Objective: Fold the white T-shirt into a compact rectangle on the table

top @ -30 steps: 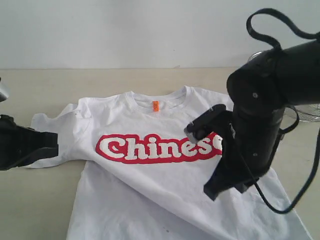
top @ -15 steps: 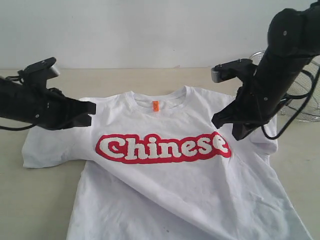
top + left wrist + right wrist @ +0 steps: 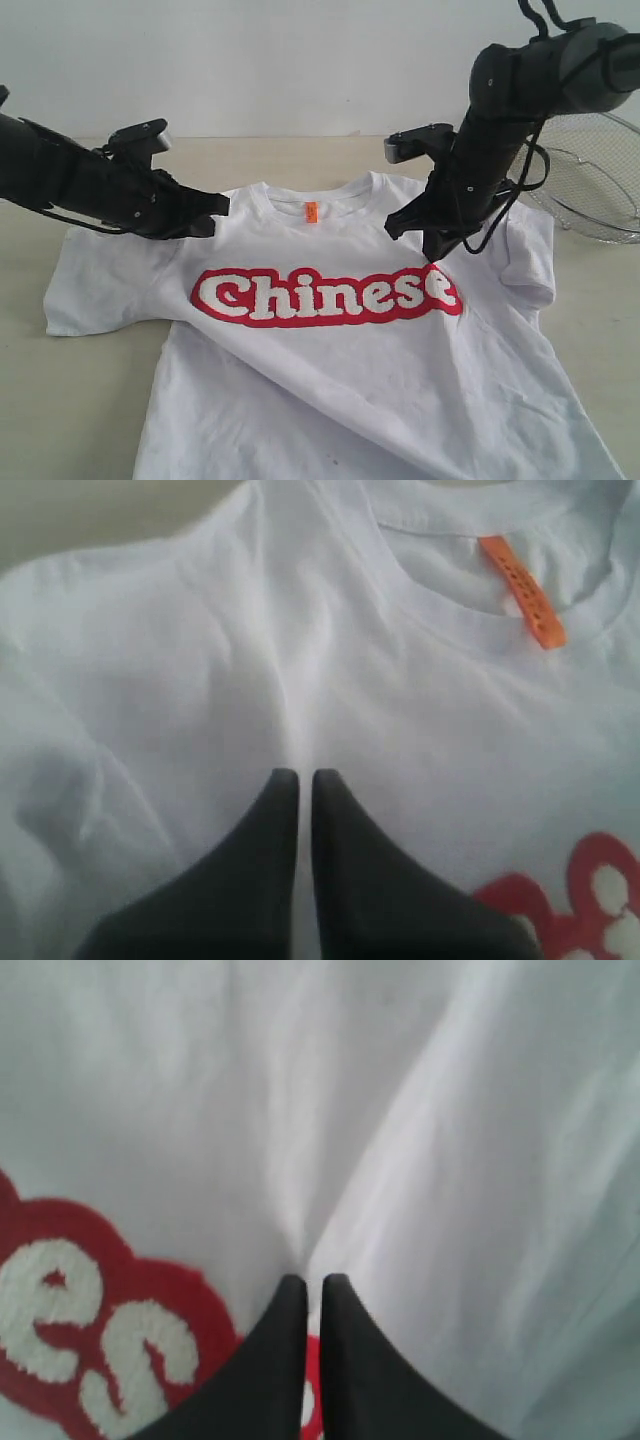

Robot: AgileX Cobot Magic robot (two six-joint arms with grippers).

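The white T-shirt lies chest up on the table, with the red-outlined word "Chinese" across it. My left gripper is shut, its tips low over the shirt's left shoulder, just beside the collar and its orange tag. In the left wrist view a pale crease runs up to the left gripper. My right gripper is also shut, over the right chest just above the word's last letter. Folds meet at the right gripper. The cloth is not lifted anywhere.
A round wire-mesh basket stands on the table at the far right, close behind the right arm. The shirt's lower hem runs out of the exterior view at the bottom. A pale wall backs the table.
Both arms have swung away from the exterior camera and inward from the near sides of the table to the shirt's shoulders. The shirt itself has kept its place and shape.
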